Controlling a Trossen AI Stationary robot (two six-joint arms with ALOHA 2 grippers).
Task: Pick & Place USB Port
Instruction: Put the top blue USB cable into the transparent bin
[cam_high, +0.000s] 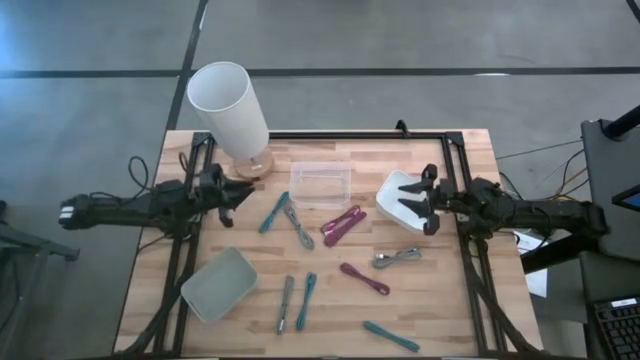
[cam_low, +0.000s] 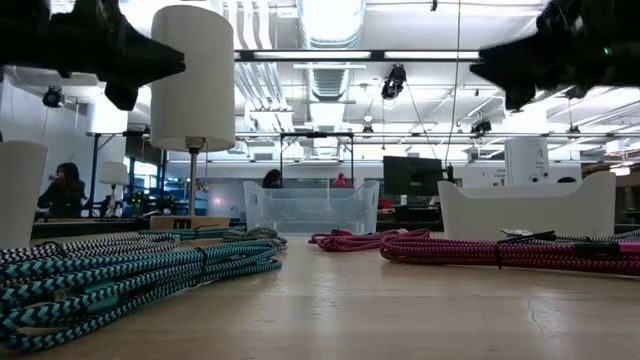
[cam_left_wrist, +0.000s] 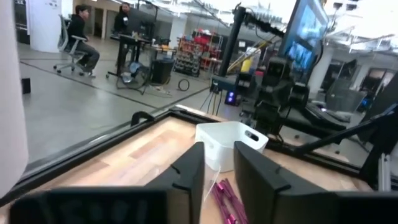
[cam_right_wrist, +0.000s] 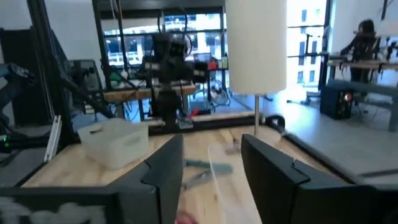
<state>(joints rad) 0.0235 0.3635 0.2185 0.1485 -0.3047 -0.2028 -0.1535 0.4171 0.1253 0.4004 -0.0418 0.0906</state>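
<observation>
Nearest the front edge of the wooden table (cam_high: 440, 310) lay a teal cable bundle (cam_high: 391, 336), with a grey one (cam_high: 286, 304) and another teal one (cam_high: 306, 301) side by side a little further in, and a pale green tray (cam_high: 219, 284) off toward the left arm's side. Beyond those sat a maroon bundle (cam_high: 364, 278) and a silver-grey bundle (cam_high: 397, 258), apart from each other. Toward the middle of the table a magenta pair of cables (cam_high: 342, 225) lay just beside a grey bundle (cam_high: 298, 228) and a teal bundle (cam_high: 274, 212), all three close in front of the clear plastic bin (cam_high: 321, 184); none of the cables was in any container. At mid-depth both arms hung level above the table, reaching in from opposite sides. The left gripper (cam_high: 232, 196) hovered near the lamp's base, its fingers (cam_left_wrist: 186, 180) parted with a plain gap between them and nothing held. The right gripper (cam_high: 425, 200) hovered over the edge of the white bin (cam_high: 395, 193), its fingers (cam_right_wrist: 165, 171) likewise spread apart and empty. Further back stood the lamp (cam_high: 229, 108) with its white shade, on a round wooden base at the left rear corner. Past the table, in the low view, a seated person (cam_low: 62, 188) showed in the room behind.
</observation>
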